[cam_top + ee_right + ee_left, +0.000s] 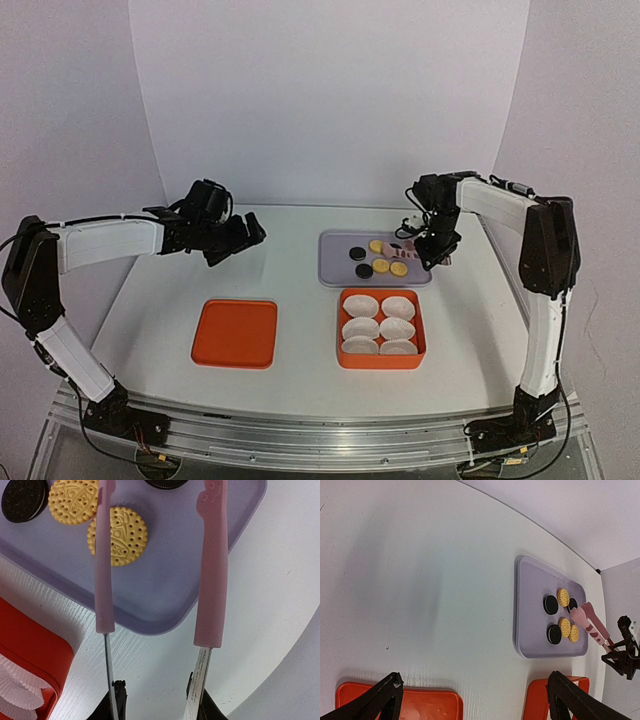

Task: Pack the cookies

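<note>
Reading this as the first pick: nothing is sitting in the box, and the right arm is hanging over the right end of the tray. The right gripper point(436, 254) is pinching the metal handles of the pink tongs point(212, 580), jaws partway in and pressing on both. The tong arms are standing apart with nothing between them where I can see; the tips are running out of the wrist view, so I can't tell whether they're straddling a cookie. The left gripper point(238, 241) is hovering left of the tray and well apart from it, jaws spread wide and carrying nothing. Next move, my judgement: centring the tips either side of one disc, squeezing lightly on the thin edge so it isn't flipping, then lifting and carrying it to a liner. Containers: the lavender tray point(335, 262) is holding all six cookies point(381, 266), three dark and three yellow, clustered at its middle and right. The orange box point(380, 362) is sitting just in front of the tray, with six white paper liners point(361, 328) in two columns of three, all looking empty. The orange lid point(236, 333) is lying flat to the box's left, bare.
</note>
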You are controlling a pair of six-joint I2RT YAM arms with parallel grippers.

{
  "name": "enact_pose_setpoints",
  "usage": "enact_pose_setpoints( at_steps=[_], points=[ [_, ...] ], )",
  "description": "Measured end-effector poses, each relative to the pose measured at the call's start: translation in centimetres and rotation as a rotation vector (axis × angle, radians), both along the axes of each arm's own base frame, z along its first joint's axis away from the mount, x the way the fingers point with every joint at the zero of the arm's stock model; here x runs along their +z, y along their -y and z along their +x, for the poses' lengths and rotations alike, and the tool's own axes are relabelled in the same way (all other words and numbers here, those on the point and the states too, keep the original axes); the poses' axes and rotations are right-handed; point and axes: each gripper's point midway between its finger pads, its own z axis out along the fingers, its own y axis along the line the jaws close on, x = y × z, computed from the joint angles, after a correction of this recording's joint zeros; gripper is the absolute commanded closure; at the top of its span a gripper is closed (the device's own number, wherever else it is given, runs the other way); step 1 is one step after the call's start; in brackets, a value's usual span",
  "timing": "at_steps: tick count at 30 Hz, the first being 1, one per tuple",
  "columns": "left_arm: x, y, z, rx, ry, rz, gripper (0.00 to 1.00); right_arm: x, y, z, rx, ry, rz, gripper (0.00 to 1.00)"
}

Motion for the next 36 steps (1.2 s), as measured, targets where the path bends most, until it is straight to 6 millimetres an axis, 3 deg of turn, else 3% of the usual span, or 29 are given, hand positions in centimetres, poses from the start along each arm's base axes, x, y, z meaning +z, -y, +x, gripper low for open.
enact_pose_setpoints(
  at_steps=[8, 18, 36],
  points=[
    [-0.3, 0.4, 0.1, -0.013, -0.011, -0.007, 0.0, -0.1, 0.0, 0.6, -0.009, 0.01, -0.008, 0.65],
    [-0.5, 0.5, 0.1, -0.015, -0.017, -0.007, 0.0, -1.6, 0.1, 0.7, -0.01, -0.021, -0.025, 0.66],
    [-0.7, 0.9, 0.1, -0.024, -0.031, -0.021, 0.0, -1.7, 0.1, 1.6, -0.018, -0.005, -0.039, 0.71]
  ],
)
